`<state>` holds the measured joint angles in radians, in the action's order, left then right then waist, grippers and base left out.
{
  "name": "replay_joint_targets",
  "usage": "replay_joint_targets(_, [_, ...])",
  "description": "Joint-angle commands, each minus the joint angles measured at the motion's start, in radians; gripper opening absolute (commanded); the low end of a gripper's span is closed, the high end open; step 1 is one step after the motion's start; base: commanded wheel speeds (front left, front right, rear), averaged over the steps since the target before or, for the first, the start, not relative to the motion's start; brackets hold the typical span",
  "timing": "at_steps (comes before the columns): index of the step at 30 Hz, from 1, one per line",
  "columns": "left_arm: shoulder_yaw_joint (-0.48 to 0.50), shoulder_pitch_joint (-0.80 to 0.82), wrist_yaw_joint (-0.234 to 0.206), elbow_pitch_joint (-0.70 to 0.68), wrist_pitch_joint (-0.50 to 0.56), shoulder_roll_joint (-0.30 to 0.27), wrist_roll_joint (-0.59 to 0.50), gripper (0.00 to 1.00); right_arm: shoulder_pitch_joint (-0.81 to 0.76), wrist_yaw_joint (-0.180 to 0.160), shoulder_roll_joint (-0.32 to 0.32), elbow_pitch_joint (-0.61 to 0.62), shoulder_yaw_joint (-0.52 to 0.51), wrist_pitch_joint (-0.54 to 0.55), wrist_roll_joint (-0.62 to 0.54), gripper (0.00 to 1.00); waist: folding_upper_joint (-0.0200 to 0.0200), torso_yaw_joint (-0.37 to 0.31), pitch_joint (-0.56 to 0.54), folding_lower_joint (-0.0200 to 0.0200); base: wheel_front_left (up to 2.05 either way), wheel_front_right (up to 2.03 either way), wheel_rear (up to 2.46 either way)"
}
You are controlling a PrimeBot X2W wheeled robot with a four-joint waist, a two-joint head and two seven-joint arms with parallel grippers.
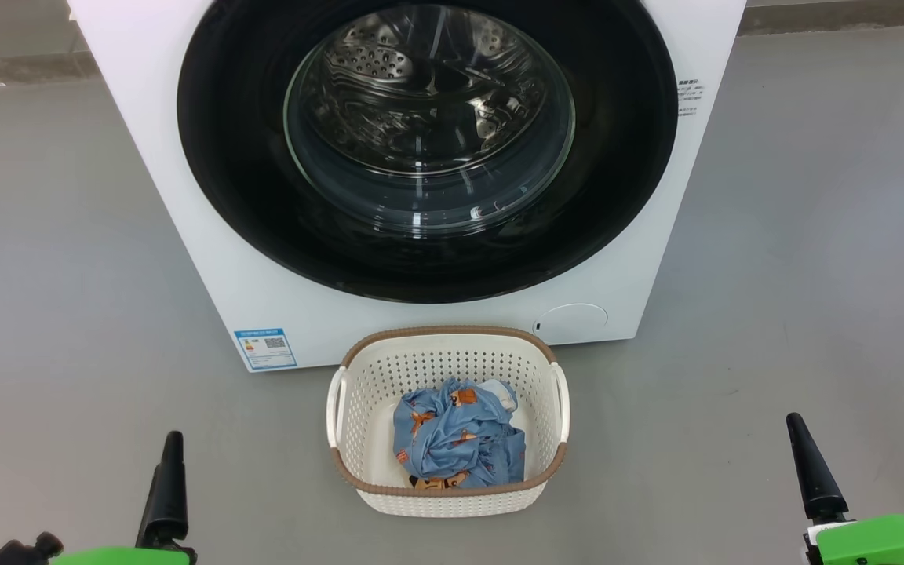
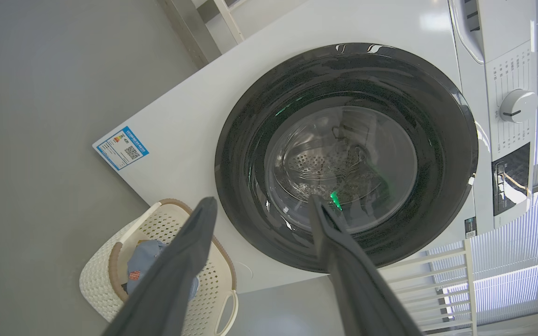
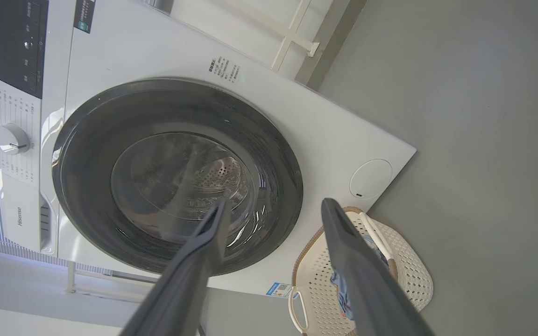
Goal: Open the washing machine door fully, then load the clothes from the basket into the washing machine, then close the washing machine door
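Note:
The white washing machine (image 1: 185, 259) stands in front of me with its door (image 1: 248, 196) shut flat against the front; the steel drum shows through the glass bowl. On the floor just before it sits the cream basket (image 1: 452, 333), with the crumpled light-blue clothes (image 1: 456, 435) inside. My left gripper (image 2: 262, 200) is open and empty, in the air short of the door. My right gripper (image 3: 273, 201) is open and empty too. In the head view a left finger (image 1: 168, 486) and a right finger (image 1: 813, 463) flank the basket, well apart from it.
Grey floor (image 1: 813, 235) spreads to both sides of the machine and basket. A blue label (image 1: 265, 348) and a round cover (image 1: 571, 322) sit low on the machine's front. The control knob (image 2: 517, 105) is on the top panel. A white frame (image 2: 437, 280) stands beside the machine.

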<state>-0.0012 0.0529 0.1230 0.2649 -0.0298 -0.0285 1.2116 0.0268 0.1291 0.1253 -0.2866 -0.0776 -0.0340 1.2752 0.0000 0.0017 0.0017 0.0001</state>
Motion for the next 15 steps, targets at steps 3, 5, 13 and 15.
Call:
replay_joint_targets(3, [0.007, 0.046, 0.003, -0.038, -0.020, -0.019, -0.083, 1.00, 0.050, 0.001, 0.023, 0.026, 0.005, -0.018, -0.083, 1.00, 0.0000, 0.000, 0.000, 0.0000, 0.00, 0.00, 0.00])
replay_joint_targets(5, [0.005, 0.046, 0.004, -0.037, -0.026, -0.020, -0.125, 1.00, 0.050, 0.001, 0.022, 0.027, -0.002, -0.024, -0.131, 1.00, 0.0000, 0.001, 0.000, 0.0000, 0.00, 0.00, 0.00])
replay_joint_targets(13, [0.002, 0.048, 0.004, -0.028, -0.049, -0.018, -0.302, 1.00, 0.047, 0.001, 0.015, 0.035, -0.016, -0.047, -0.335, 1.00, 0.0000, 0.001, 0.000, 0.0000, 0.00, 0.00, 0.00])
replay_joint_targets(15, [-0.002, 0.050, 0.003, -0.028, -0.055, -0.019, -0.348, 1.00, 0.047, 0.001, 0.015, 0.036, -0.015, -0.053, -0.378, 1.00, 0.0000, 0.001, 0.000, 0.0000, 0.00, 0.00, 0.00])
